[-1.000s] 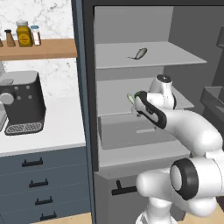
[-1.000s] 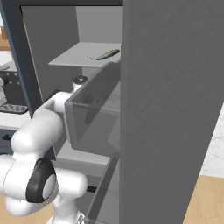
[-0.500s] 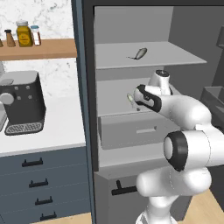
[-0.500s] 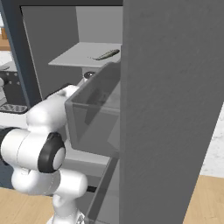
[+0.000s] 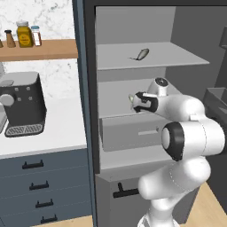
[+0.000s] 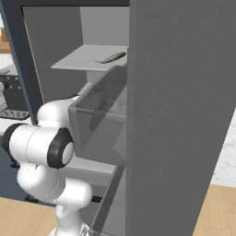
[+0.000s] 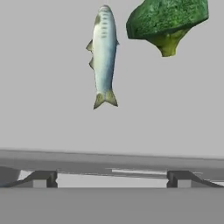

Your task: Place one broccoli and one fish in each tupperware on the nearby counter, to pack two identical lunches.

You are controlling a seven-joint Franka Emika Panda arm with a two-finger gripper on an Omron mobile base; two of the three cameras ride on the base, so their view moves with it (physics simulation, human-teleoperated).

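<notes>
Hand view: a slim silver-blue fish [image 7: 104,54] lies at twelve o'clock on the pale fridge shelf, a green broccoli floret [image 7: 167,22] just beside it at one o'clock — both well apart from the gripper [image 7: 112,178], jaws spread wide and empty, lined up for a reach.

In my hand view the broccoli [image 7: 167,22] is cut off by the top edge beside the fish [image 7: 104,52], whose head touches that edge, while in my left base view another fish [image 5: 142,54] is too small to make out.
</notes>
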